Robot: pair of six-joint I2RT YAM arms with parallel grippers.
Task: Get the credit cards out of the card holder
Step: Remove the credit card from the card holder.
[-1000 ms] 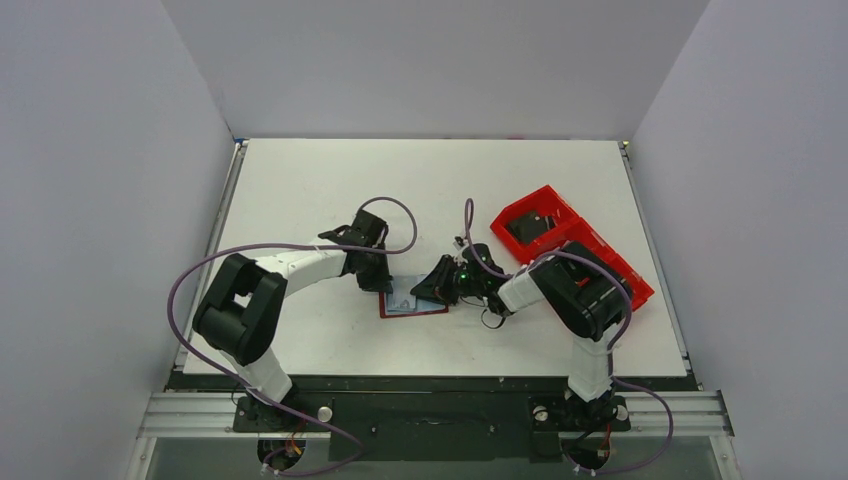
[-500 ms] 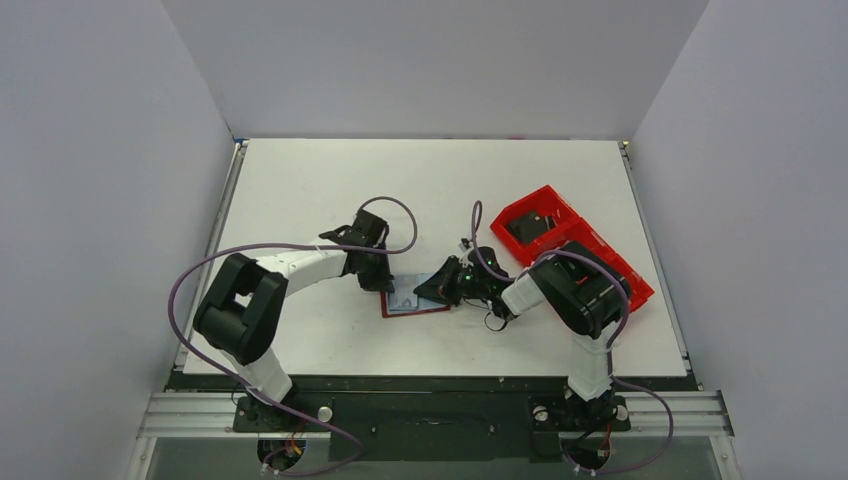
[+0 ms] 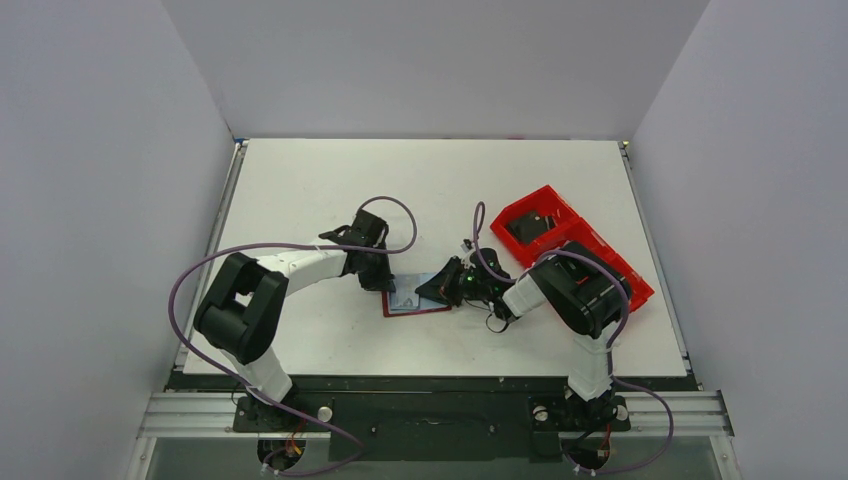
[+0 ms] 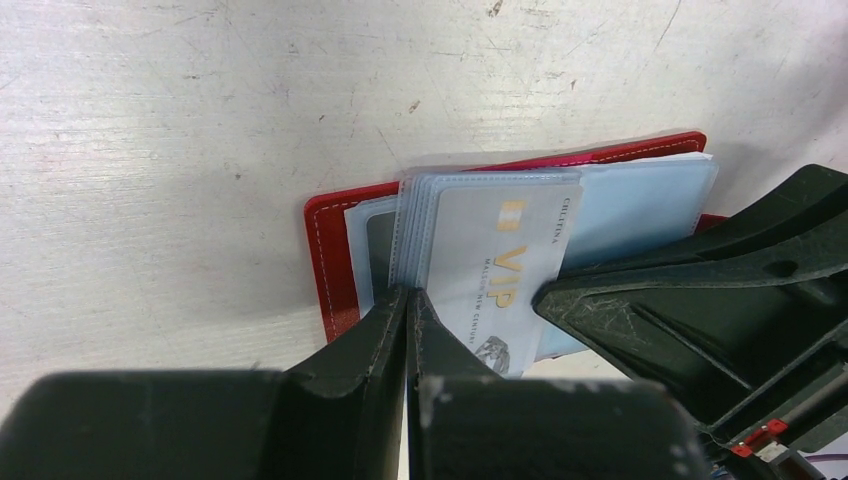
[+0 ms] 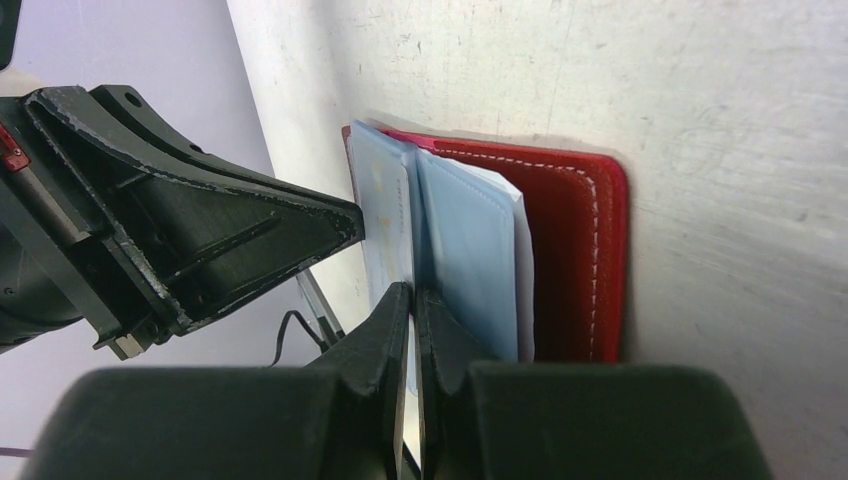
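Note:
The dark-red card holder (image 3: 430,310) lies open on the table between both grippers. In the left wrist view its red cover (image 4: 335,260) carries clear sleeves, and a pale blue card printed "VIP" (image 4: 500,270) sticks partly out of them. My left gripper (image 4: 408,298) is shut on the sleeves' edge; it also shows in the top view (image 3: 386,284). My right gripper (image 5: 412,297) is shut on the edge of the light blue card (image 5: 390,225), beside the red cover (image 5: 575,250); it also shows in the top view (image 3: 438,290). No tan card shows.
A bright red compartment tray (image 3: 570,245) stands right of the right arm, with a dark item in its far cell. The white table (image 3: 330,180) ends at grey walls on three sides. The two grippers' tips nearly meet over the holder.
My right gripper has drawn slightly to the right with the card's edge, and the holder has shifted a little with it. The left gripper has stayed put.

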